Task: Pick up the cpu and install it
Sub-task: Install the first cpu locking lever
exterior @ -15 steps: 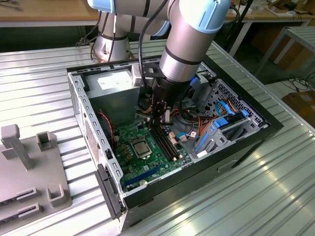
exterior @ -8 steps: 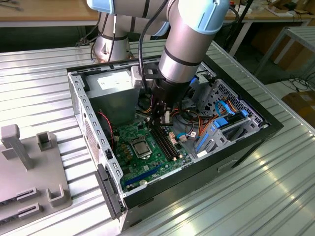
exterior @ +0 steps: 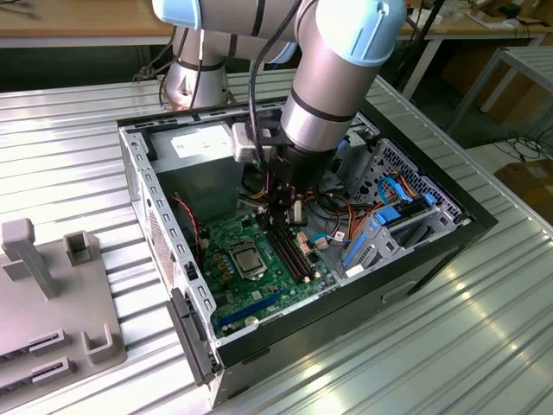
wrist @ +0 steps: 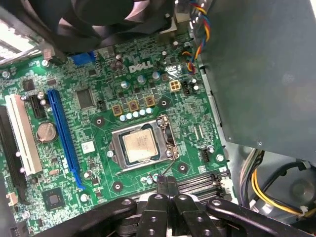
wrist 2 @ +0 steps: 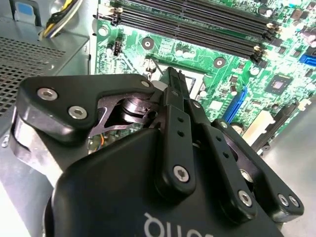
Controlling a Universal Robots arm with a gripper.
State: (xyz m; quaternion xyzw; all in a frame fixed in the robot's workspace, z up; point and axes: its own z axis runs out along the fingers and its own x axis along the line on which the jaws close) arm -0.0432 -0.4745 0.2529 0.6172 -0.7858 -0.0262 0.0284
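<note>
A: Exterior view sits high, off the arm, looking down at an angle on the open case (exterior: 432,251) on the ribbed table (exterior: 484,346); arm (exterior: 333,78) enters from the far side. Whole case fits in frame.

B: Wrist views?

A: Both ride close above the motherboard (wrist: 98,148). First wrist view looks nearly straight down; gripper (wrist: 167,185) at the frame edge, socket (wrist: 143,145) mid-frame. Second wrist view looks along the gripper (wrist 2: 177,81) body, board (wrist 2: 207,54) beyond it.

B: Overlap?

A: All three catch the board, socket (exterior: 244,258) and memory slots (exterior: 289,251).
</note>
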